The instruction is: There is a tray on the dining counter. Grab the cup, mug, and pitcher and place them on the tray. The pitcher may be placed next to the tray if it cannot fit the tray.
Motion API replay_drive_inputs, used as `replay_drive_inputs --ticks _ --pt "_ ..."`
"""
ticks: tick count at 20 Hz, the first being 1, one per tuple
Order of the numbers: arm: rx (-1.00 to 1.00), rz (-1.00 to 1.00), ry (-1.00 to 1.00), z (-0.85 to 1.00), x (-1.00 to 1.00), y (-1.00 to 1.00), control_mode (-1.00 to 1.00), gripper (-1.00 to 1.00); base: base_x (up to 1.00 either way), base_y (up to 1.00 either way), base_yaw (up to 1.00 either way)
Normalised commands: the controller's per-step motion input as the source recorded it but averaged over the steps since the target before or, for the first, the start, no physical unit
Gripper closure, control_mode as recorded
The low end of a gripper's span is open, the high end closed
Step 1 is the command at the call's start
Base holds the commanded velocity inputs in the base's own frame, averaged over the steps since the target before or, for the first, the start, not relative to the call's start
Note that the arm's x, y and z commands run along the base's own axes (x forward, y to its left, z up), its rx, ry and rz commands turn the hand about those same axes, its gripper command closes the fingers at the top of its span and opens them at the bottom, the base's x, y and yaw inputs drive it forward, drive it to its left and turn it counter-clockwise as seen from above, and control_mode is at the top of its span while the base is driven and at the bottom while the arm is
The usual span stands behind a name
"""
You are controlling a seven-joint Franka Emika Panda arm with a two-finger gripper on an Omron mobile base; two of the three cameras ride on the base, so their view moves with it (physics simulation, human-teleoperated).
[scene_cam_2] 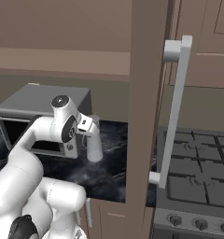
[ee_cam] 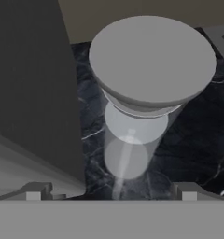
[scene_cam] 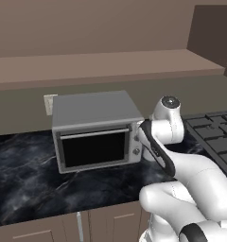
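In front of my hand: the pitcher (ee_cam: 151,70), seen from above, its wide grey top facing me and its body narrowing away toward the worktop (ee_cam: 188,140).
Pitcher's place: upright on the black marble worktop, just beside the right side of the microwave (scene_cam_2: 34,109), between it and the stove (scene_cam_2: 198,163). From the right base view it stands free on the marble (scene_cam_2: 93,148); whether it touches the microwave wall I cannot tell.
My gripper (ee_cam: 111,192): spread wide, nothing between the fingers. Both fingertips (ee_cam: 33,192) sit at the bottom of my hand view, one to each side of the pitcher.
Gripper against pitcher: on the near side of its upper part and apart from it, not centred over its top; from the right base view my hand (scene_cam_2: 88,123) sits at the pitcher's upper end.
Contact: none that I can see.
Microwave: grey box with a dark glass door, near the back wall; in the left base view (scene_cam: 94,130) my arm covers its right edge.
Stove: dark grates, to the right of the pitcher along the same worktop.
Cabinet door (scene_cam_2: 144,93): open, brown, edge-on in the right base view, with a long pale handle (scene_cam_2: 174,107).
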Motion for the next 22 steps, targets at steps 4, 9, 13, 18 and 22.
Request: replay_drive_inputs --ticks 4,9,13,18,22 --pt "0.00 -0.04 0.00 -0.10 0.00 -0.16 -1.00 -1.00 0.00 0.00 0.00" --pt "0.00 -0.03 0.00 0.00 0.00 -0.16 -1.00 -1.00 0.00 0.00 0.00" --pt "0.00 -0.03 0.00 0.00 0.00 -0.19 -1.00 -1.00 0.00 0.00 0.00" --pt "0.00 -0.02 0.00 -0.07 0.01 -0.18 -1.00 -1.00 0.00 0.00 0.00" --pt "0.00 -0.02 0.00 -0.10 0.03 -0.07 -1.00 -1.00 0.00 0.00 0.00"
